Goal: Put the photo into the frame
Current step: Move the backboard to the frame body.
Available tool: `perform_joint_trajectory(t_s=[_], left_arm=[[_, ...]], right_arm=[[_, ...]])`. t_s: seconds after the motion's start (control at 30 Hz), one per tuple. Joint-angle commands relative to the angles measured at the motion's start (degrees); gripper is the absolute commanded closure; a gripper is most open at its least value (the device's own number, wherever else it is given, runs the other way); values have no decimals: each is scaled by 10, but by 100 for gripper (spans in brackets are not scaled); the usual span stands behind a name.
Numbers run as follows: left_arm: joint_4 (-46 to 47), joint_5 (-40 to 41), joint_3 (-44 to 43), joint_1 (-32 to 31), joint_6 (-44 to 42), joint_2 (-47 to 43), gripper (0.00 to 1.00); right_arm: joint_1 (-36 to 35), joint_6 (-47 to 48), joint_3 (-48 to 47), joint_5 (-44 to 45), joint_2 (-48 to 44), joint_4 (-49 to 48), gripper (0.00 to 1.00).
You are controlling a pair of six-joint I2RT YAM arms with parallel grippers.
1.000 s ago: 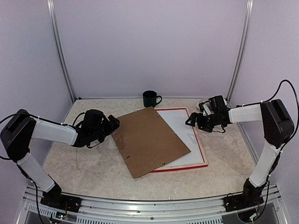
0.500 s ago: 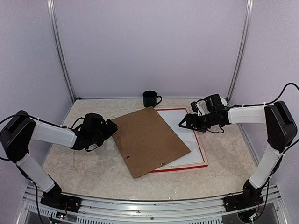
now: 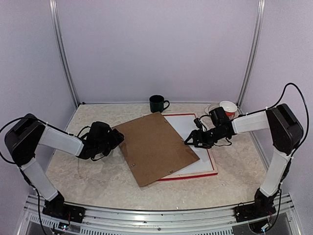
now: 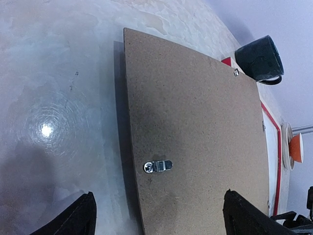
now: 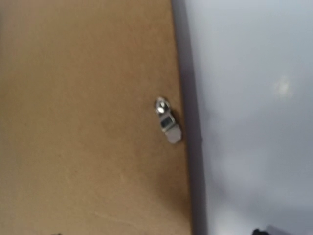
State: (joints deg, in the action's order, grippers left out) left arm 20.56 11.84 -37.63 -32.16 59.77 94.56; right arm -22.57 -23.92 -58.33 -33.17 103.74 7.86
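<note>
The red frame (image 3: 212, 155) lies flat at centre right, with a plain white sheet (image 3: 190, 125) inside it. I cannot tell whether that sheet is the photo's back; no cat print shows. A brown backing board (image 3: 156, 147) lies askew over the frame's left part. My left gripper (image 3: 117, 138) is low at the board's left edge, open. In the left wrist view its fingertips (image 4: 80, 218) straddle that edge near a metal clip (image 4: 158, 166). My right gripper (image 3: 188, 142) hovers open over the board's right edge, above another clip (image 5: 167, 121) and the white sheet (image 5: 254, 98).
A dark green mug (image 3: 157, 103) stands behind the board at the back. At the back right, near the wall post, are a clear dish and an orange-and-white cup (image 3: 227, 106). Marble-patterned tabletop (image 3: 88, 171) surrounds the frame.
My right gripper has swung left and down from the frame's far right corner to the board's right edge. The left gripper has dropped slightly towards the board's left edge. The board has not moved.
</note>
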Motion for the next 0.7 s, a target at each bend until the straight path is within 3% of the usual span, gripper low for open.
perform_joint_trajectory(t_s=[0.0,0.33,0.53,0.67], left_arm=[[20,-4,2,3,-1,19,13],[52,-20,4,3,1,46,19],[72,-31,5,1,3,57,21],[77,-36,4,1,3,61,21]], right_arm=[[-3,7,4,-26,25,-10,19],[-3,-8,22,-84,31,-45,32],[-4,-39,41,-122,30,-72,34],[-4,-64,58,-143,26,-97,43]])
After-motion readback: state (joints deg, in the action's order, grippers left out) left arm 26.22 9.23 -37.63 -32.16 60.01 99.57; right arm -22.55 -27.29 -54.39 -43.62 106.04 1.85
